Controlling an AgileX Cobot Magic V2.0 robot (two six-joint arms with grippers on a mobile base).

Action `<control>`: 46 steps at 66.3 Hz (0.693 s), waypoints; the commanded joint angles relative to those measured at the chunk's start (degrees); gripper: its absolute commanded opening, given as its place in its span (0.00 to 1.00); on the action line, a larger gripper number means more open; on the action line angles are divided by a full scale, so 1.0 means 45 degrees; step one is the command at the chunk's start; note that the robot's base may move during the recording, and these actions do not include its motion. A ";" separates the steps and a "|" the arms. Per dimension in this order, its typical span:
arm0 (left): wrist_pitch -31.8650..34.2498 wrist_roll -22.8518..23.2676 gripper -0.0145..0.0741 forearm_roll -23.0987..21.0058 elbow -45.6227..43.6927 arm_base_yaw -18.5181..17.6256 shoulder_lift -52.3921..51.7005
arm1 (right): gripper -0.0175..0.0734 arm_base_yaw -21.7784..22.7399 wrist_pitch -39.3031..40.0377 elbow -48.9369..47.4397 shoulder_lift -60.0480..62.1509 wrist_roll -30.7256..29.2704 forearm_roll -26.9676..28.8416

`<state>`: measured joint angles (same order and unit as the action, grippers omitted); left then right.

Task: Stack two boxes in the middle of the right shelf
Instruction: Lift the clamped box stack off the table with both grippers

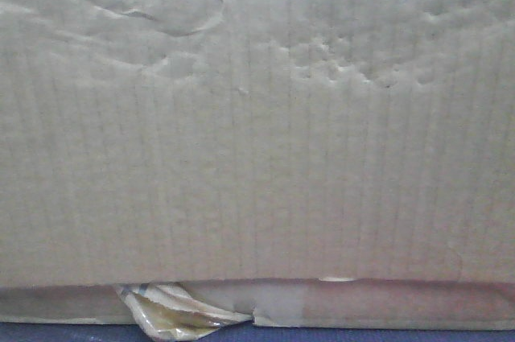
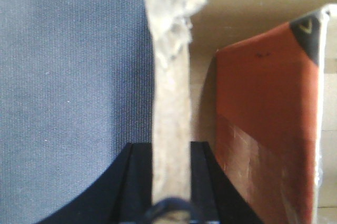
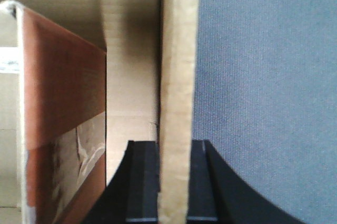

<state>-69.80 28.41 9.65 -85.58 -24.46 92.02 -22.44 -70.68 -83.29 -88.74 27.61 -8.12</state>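
Note:
One tan cardboard box fills the front view with its bumpy face. A yellowish tape scrap hangs at its lower left. Under the face runs a cardboard strip; I cannot tell if it belongs to a second box. In the left wrist view my left gripper is shut on an upright box wall with a torn top end. In the right wrist view my right gripper is shut on another upright wall. The shelf is out of view.
An orange-brown flat item stands inside the box, also visible as the orange-brown item in the right wrist view. Blue-grey fabric lies outside each gripped wall, and the same fabric shows on the right side.

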 commanded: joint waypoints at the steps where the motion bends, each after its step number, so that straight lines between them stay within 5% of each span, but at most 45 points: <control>1: -0.0036 0.0182 0.04 0.0873 -0.0096 -0.0051 -0.0223 | 0.01 -0.0123 0.0159 0.0031 0.0042 0.0213 -0.0728; 10: -0.0036 0.1077 0.04 0.2475 -0.0096 -0.0553 -0.0938 | 0.01 -0.0615 0.0159 -0.0025 0.0312 0.0670 -0.1588; 26: -0.0036 0.1387 0.04 0.2742 -0.0307 -0.0706 -0.2060 | 0.01 -0.1093 0.0468 -0.0503 0.0994 0.1321 -0.2982; 46: 0.1400 0.1762 0.04 0.4605 -0.2098 -0.0706 -0.2373 | 0.01 -0.1186 0.2590 -0.2412 0.1131 0.1569 -0.5145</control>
<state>-65.92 35.91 25.54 -92.26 -27.63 82.61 -28.12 -62.45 -91.85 -84.60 34.39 -23.92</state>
